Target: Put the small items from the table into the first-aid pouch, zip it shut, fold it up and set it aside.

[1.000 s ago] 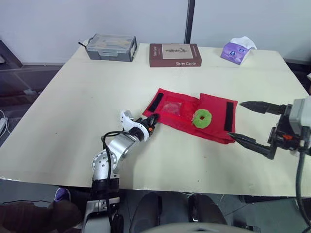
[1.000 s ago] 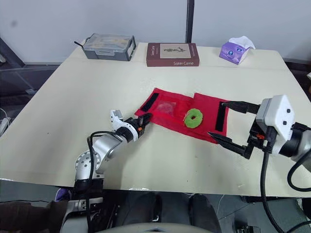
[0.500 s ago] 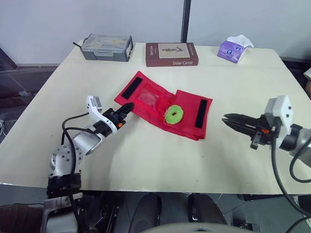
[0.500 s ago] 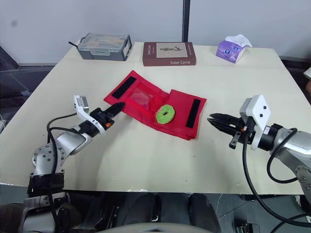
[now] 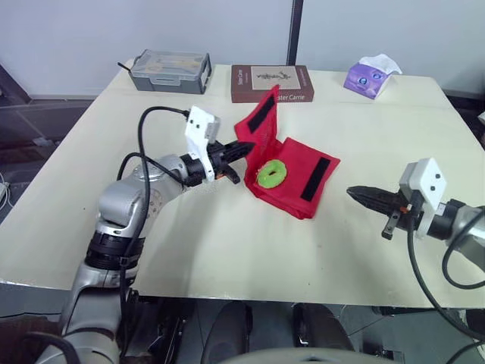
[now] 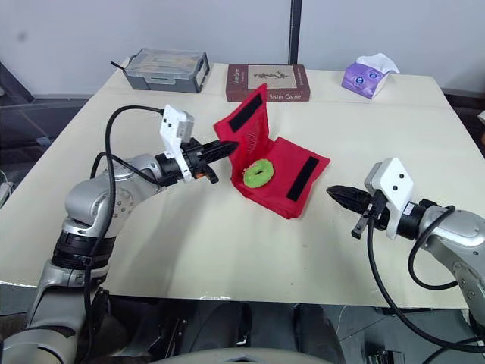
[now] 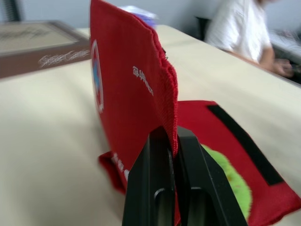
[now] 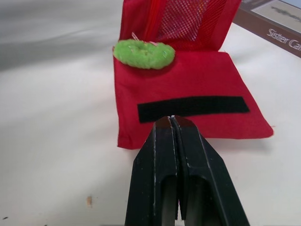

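Grey lidded case point(image 5: 171, 72) at the far left of the pale table point(image 5: 227, 250), close to the back edge. Nearer and to its right, the left gripper point(image 5: 244, 149), its 2 black fingers clamped tight on the edge of 1 flap of the red first-aid pouch point(image 5: 294, 195). Holds that flap lifted off the tabletop, standing nearly upright. On the flap's inner face, a black fastening strip point(image 5: 263, 108) and a mesh pocket point(image 8: 188, 21); on its outer face, white lettering and a round badge, seen from the left wrist. Other half of the pouch flat on the table, open side up, near the middle of the tabletop. Resting on that flat half, right at the foot of the raised flap, a fuzzy green ring point(image 5: 270, 174), out in the open. Further right on the same half, a 2nd black strip point(image 5: 315, 178) running along the outer edge. Behind the pouch, by the back edge, a brown book point(image 5: 288, 80) lying flat, partly hidden by the raised flap; further right, a purple tissue pack point(image 5: 370, 76). To the right of the pouch and apart from it, the right gripper point(image 5: 353, 192), fingers pressed together with nothing between them, low over bare table and pointing at the pouch. Beyond the table in the left wrist view, a person point(image 7: 240, 28) in a white top.
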